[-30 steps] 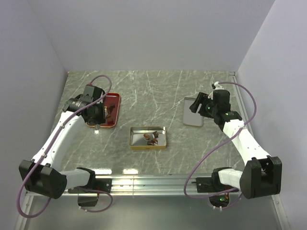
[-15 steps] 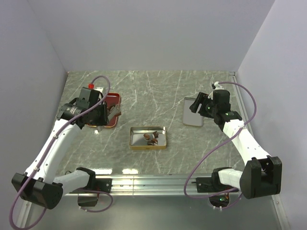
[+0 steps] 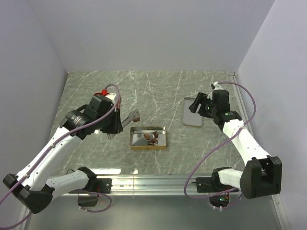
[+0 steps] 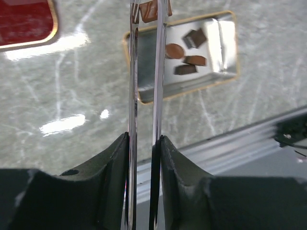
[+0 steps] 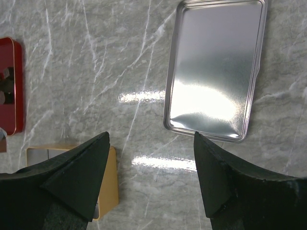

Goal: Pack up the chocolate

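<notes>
Gold tin [image 3: 147, 148]: one, nearest arm bases, four chocolate pieces [image 4: 195, 60] inside.
Left gripper [image 3: 119, 129]: has swung from red tray to just above tin's far-left corner. Thin fingers narrow, pinching held piece [image 4: 147, 10], one.
Meaning: fifth piece mid-transfer, release over tin likely next.
Red tray [image 4: 24, 24]: one, left of tin, farther back; remaining pieces uncountable.
Silver lid [image 5: 213, 72]: one, right of tin, farther.
Right gripper [image 5: 151, 177]: at lid, spread wide, empty.

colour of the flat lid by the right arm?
The lid is plain shiny silver; clearest in right wrist view.
</notes>
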### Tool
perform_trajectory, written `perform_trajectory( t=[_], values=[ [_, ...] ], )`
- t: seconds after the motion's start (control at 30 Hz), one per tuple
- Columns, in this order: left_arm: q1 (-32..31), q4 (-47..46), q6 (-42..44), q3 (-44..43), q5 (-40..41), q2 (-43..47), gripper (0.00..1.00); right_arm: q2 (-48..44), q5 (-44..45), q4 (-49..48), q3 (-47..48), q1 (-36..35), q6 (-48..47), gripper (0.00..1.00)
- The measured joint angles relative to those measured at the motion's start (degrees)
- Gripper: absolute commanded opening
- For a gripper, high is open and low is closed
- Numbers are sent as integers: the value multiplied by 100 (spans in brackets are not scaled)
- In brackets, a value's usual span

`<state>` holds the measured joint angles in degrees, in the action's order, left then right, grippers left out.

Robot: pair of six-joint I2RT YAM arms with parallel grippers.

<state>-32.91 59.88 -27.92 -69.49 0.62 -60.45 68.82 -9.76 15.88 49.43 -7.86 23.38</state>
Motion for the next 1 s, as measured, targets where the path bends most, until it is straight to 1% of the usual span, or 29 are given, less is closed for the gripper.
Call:
perform_trajectory(
  t=[0.13,0.3,0.43,0.5,0.6,0.67,0.9,1.0],
  values=[
    [-321,2,-249,17,-35,168,35,0,2,0,0,-7,11,78],
    [-640,20,-452,245,-103,380,35,0,4,0,0,-7,20,78],
    [-846,109,-494,363,-105,310,37,0,7,-2,0,-7,20,78],
    [-953,122,-494,365,-101,214,40,0,7,-2,0,-7,20,78],
    [-1005,81,-490,369,-101,125,45,2,20,-2,0,-11,20,78],
    [-1010,68,-485,369,-101,94,46,4,26,0,0,-15,17,78],
    [-1010,42,-424,363,-48,-81,43,11,31,0,0,-15,17,78],
    [-1010,42,-400,282,33,-160,44,20,28,0,0,-15,17,78]
  ],
)
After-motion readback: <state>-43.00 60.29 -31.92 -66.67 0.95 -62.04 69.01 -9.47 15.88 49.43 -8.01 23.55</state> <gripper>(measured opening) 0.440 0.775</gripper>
